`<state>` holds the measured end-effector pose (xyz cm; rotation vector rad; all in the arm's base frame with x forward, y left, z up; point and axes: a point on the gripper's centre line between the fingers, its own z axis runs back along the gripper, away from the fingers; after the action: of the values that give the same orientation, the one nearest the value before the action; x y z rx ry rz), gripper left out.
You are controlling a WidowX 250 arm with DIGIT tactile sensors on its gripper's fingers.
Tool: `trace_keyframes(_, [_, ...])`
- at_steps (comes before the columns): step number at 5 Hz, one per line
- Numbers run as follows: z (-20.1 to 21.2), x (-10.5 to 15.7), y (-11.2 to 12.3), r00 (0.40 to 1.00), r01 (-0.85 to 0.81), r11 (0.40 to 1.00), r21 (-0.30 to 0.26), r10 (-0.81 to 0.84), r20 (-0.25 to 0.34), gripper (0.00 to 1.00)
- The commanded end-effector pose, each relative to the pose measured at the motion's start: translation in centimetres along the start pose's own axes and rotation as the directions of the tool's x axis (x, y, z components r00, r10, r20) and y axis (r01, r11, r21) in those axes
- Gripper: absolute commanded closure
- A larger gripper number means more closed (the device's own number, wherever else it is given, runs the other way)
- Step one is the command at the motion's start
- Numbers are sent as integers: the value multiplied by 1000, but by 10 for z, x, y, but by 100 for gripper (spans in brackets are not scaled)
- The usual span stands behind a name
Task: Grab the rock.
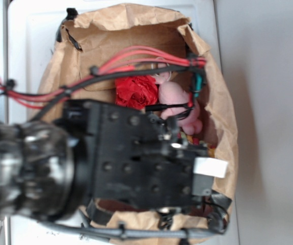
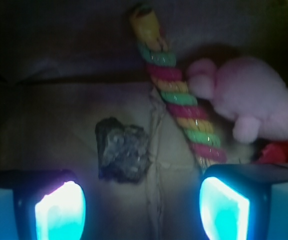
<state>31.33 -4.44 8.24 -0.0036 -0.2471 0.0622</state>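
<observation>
rock point(image 2: 122, 150): likely hard, dense, rough; pinch across widest flanks. left of twisted rope point(image 2: 176, 87). gripper point(image 2: 142, 210) wide open, empty.

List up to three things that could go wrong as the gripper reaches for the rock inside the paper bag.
1. The rock sits slightly left of the centre of the open gripper, so a straight closure may nudge it aside.
2. The twisted rope toy lies near the right fingertip and could snag.
3. The exterior view hides the rock, so only the dim wrist view guides.
</observation>
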Motion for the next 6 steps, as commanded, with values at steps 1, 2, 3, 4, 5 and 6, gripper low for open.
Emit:
trace_keyframes(1, [10, 8, -18, 997, -54, 998, -24, 55, 57, 0])
trace_keyframes(2, [-2, 5, -21, 993, -104, 994, -27, 105, 55, 0])
trace_keyframes(3, [-8, 4, -19, 994, -94, 995, -13, 95, 60, 0])
trace_keyframes(4, [-12, 5, -15, 994, -91, 996, -1, 91, 65, 0])
trace_keyframes(5, [-16, 5, -10, 993, -92, 996, 13, 91, 72, 0])
trace_keyframes(6, [-19, 8, -8, 992, -102, 995, 11, 101, 73, 0])
